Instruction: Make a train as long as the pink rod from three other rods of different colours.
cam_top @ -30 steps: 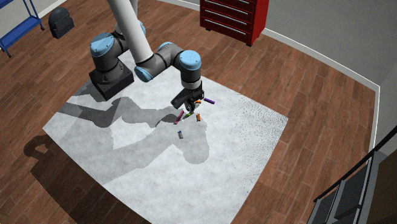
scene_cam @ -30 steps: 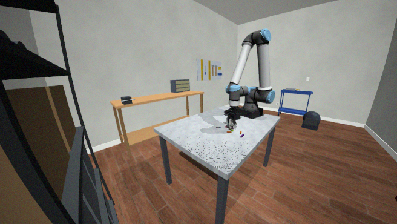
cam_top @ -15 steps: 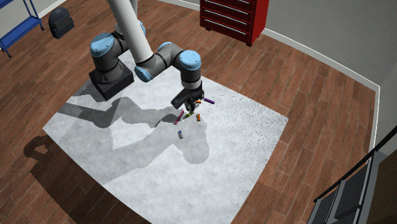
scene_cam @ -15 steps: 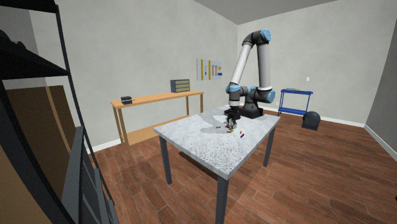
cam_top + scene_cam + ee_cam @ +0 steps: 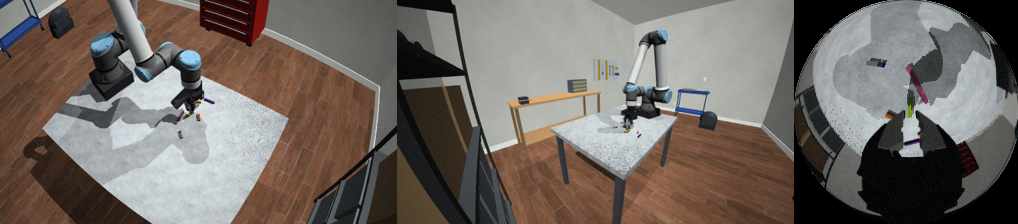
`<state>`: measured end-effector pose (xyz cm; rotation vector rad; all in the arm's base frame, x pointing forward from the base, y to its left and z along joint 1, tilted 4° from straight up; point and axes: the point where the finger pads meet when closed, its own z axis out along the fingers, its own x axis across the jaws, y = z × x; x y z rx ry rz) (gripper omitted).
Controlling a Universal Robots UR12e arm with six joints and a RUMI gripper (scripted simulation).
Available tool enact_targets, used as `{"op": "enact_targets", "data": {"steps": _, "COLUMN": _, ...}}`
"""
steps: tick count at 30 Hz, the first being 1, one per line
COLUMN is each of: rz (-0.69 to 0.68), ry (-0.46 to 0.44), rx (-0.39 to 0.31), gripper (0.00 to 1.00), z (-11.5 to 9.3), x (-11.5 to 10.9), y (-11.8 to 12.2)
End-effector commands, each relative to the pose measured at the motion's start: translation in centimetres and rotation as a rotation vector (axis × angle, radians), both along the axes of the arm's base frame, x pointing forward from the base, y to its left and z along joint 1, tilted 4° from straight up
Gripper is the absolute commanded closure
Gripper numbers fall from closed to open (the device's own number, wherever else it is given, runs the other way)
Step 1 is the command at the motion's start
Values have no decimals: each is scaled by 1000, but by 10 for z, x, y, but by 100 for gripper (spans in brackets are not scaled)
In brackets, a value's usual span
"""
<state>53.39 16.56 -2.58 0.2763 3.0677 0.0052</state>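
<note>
Fingers (image 5: pixel 190 112) (image 5: pixel 629 128) stand slightly open at the lime rod (image 5: pixel 188 115) (image 5: pixel 629 130) (image 5: pixel 910 109); the pink rod (image 5: pixel 179 117) (image 5: pixel 623 126) (image 5: pixel 918 85) lies nearby.

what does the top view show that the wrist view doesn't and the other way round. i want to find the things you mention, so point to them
Only the top view: the black square robot base (image 5: pixel 128 79) and the blue metal cart (image 5: pixel 21 30).

Only the wrist view: nothing I can identify with certainty.

Both: the long pink rod (image 5: pixel 179 117) (image 5: pixel 918 85), the purple rod (image 5: pixel 209 100) (image 5: pixel 911 143) and the red metal drawer cabinet (image 5: pixel 257 21) (image 5: pixel 967 159).
</note>
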Motion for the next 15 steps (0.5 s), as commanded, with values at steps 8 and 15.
{"op": "enact_targets", "data": {"steps": 8, "rz": 0, "ry": -1, "rx": 0, "gripper": 86, "z": 0, "x": 1, "y": 0}}
{"op": "enact_targets", "data": {"steps": 15, "rz": 0, "ry": -1, "rx": 0, "gripper": 86, "z": -2, "x": 1, "y": 0}}
